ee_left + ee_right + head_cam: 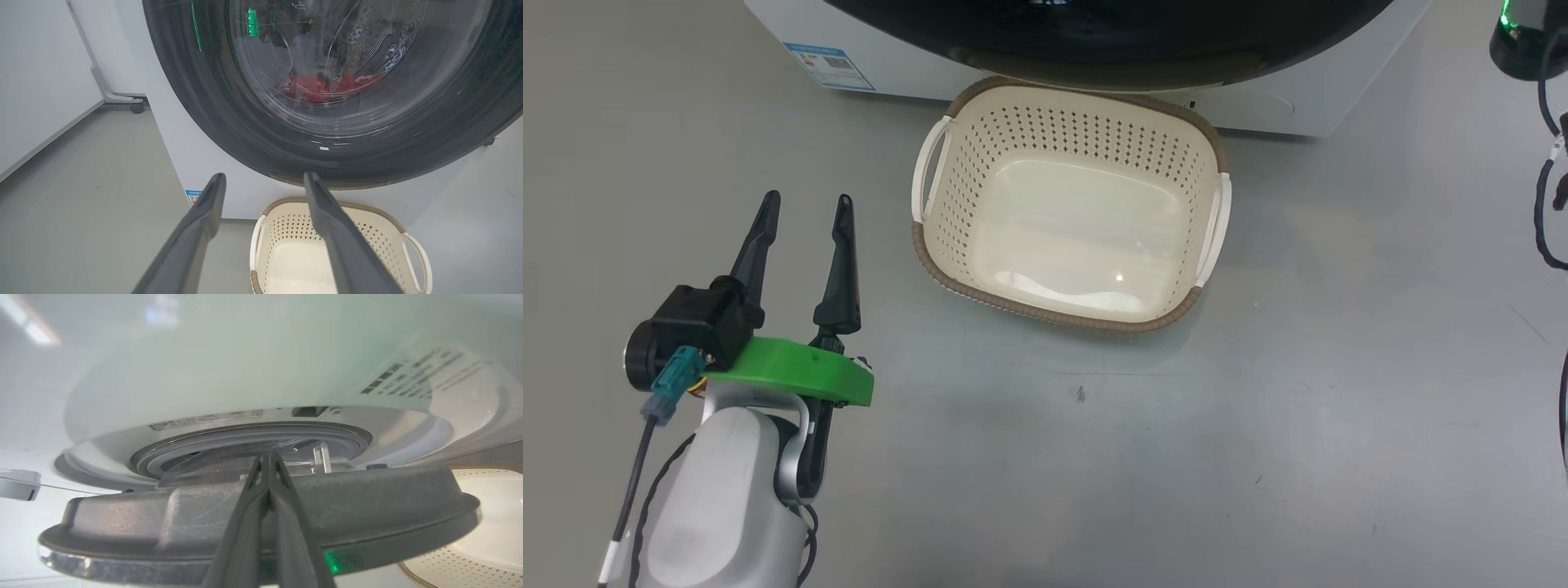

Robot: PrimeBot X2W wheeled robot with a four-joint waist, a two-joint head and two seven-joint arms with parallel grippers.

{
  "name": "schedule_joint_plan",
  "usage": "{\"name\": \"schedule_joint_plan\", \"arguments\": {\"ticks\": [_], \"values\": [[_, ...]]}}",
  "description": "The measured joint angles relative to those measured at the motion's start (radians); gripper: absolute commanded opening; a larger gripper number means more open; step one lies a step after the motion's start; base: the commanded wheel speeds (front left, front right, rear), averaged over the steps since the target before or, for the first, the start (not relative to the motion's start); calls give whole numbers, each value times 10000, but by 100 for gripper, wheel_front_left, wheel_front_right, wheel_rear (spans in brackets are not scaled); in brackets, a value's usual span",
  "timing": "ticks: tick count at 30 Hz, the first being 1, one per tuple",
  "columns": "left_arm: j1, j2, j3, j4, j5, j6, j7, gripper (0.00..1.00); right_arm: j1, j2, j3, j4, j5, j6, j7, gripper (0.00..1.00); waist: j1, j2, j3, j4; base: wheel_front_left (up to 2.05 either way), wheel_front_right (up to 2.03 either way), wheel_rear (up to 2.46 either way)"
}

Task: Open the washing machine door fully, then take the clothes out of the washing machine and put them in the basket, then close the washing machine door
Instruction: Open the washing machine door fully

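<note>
Nearest, at the left, the left gripper (pixel 807 198) was held above the grey floor (pixel 1176 457), its two fingers spread apart and pointed toward the far side. Just beyond, to the right, the basket (pixel 1062 131) was set mouth up on the floor, its long axis laid left to right, a handle at each end, the right end slightly nearer. Its far rim was overhung by the black-rimmed door (pixel 1094 49), seen standing ajar in the right wrist view. There the right gripper (pixel 267 457) was shut, fingers pressed together, tips at the door's inner side. A blue label (pixel 829 65) was fixed low on the left of the washing machine (pixel 1258 102); its print could not be read. Farthest, the red clothes (pixel 322 87) were seen through the glass, low in the drum (pixel 380 36).
</note>
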Motion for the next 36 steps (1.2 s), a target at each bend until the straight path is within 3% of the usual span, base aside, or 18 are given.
{"name": "schedule_joint_plan", "arguments": {"ticks": [36], "values": [[665,4,-46,272,178,-4,0,100,2104,980,577,104,723,1078,1465,0,-1,0,-1501,-668,0,0,0]]}}
